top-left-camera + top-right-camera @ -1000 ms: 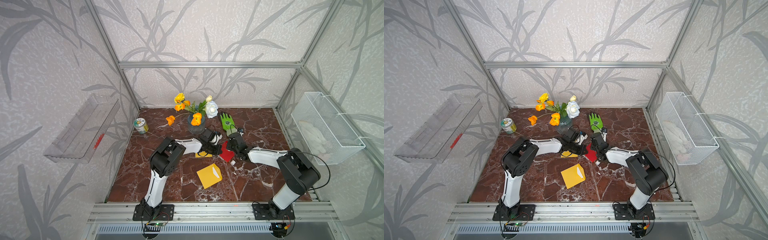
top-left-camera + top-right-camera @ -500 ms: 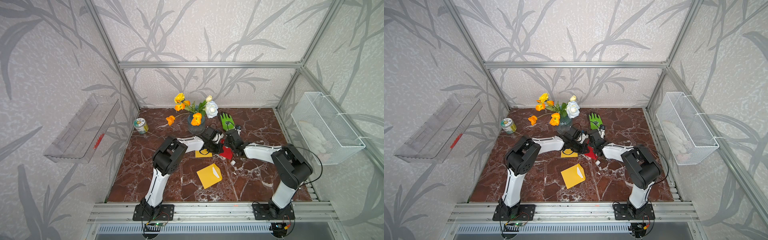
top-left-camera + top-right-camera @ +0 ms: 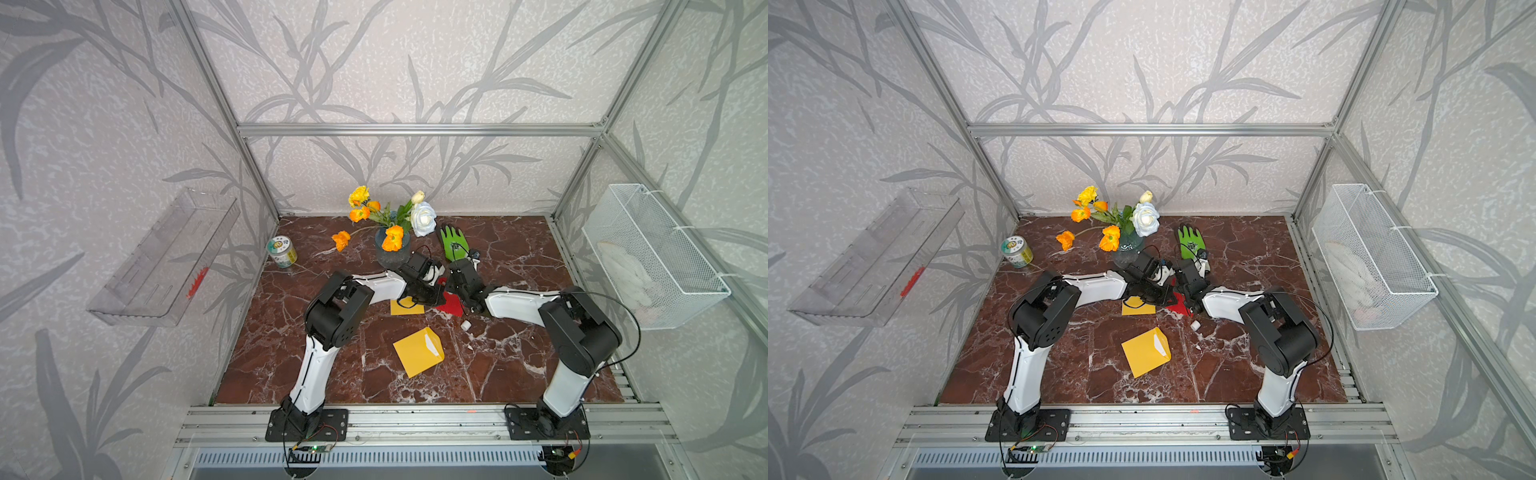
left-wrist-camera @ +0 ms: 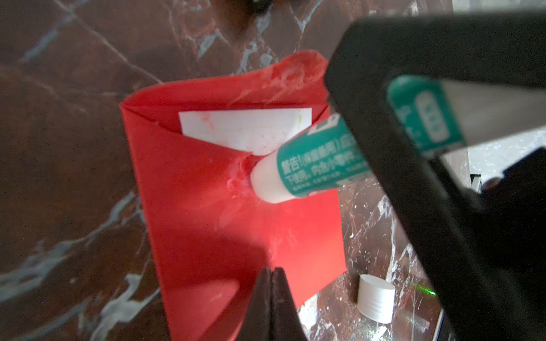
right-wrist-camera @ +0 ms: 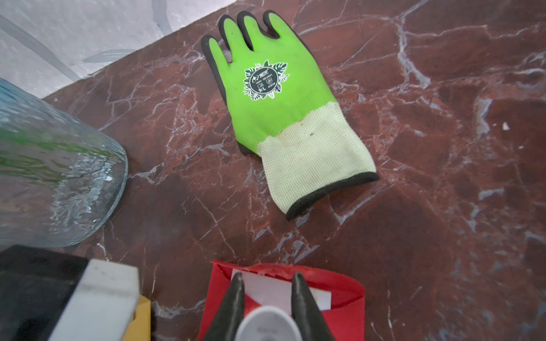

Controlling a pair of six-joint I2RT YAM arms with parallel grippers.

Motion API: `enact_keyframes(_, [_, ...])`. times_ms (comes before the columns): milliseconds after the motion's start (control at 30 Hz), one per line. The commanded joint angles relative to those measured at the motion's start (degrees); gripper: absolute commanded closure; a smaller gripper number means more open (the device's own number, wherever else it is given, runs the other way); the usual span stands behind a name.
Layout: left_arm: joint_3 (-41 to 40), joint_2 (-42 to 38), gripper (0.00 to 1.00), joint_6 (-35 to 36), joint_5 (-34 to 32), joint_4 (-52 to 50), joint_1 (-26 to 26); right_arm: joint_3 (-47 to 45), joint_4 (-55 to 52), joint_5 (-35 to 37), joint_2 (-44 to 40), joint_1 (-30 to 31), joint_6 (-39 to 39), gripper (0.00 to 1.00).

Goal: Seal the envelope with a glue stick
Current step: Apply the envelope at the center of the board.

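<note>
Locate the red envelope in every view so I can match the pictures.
Both top views: red envelope lies mid-table, where the two arms meet.
Left wrist: fills the middle of the picture, with the glue stick tip on it.
Right wrist: partly cut off by the frame edge, behind the glue stick's white end.
Shared landmark: green glove just beyond it; absent from the left wrist view.

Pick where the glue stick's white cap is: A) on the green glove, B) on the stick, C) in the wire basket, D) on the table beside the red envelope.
D: the cap lies on the table next to the red envelope, off the glue stick.
</note>
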Motion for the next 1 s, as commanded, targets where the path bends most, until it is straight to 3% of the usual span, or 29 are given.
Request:
enact_keyframes(0, [-1.33, 3.42, 1.0, 0.13, -1.07, -4.88, -1.55, -4.78, 10.79, -4.77, -3.18, 1.62, -3.19, 1.0])
enact_keyframes(167, [-1.84, 3.34, 1.0, -1.09, -1.88, -5.14, -1.56, -11.59, 24.29, -7.09, -6.53, 1.66, -9.99, 1.0])
enact_keyframes(333, [-3.29, 2.82, 1.0, -2.43, -1.91, -4.14, -1.58, -14.48, 30.65, -6.36, -7.1, 1.63, -11.86, 1.0])
enact_keyframes(967, [-5.29, 1.93, 1.0, -3.8, -1.65, -2.92, -1.31, -10.28, 24.42, 0.39, 1.05, 2.76, -14.71, 1.0])
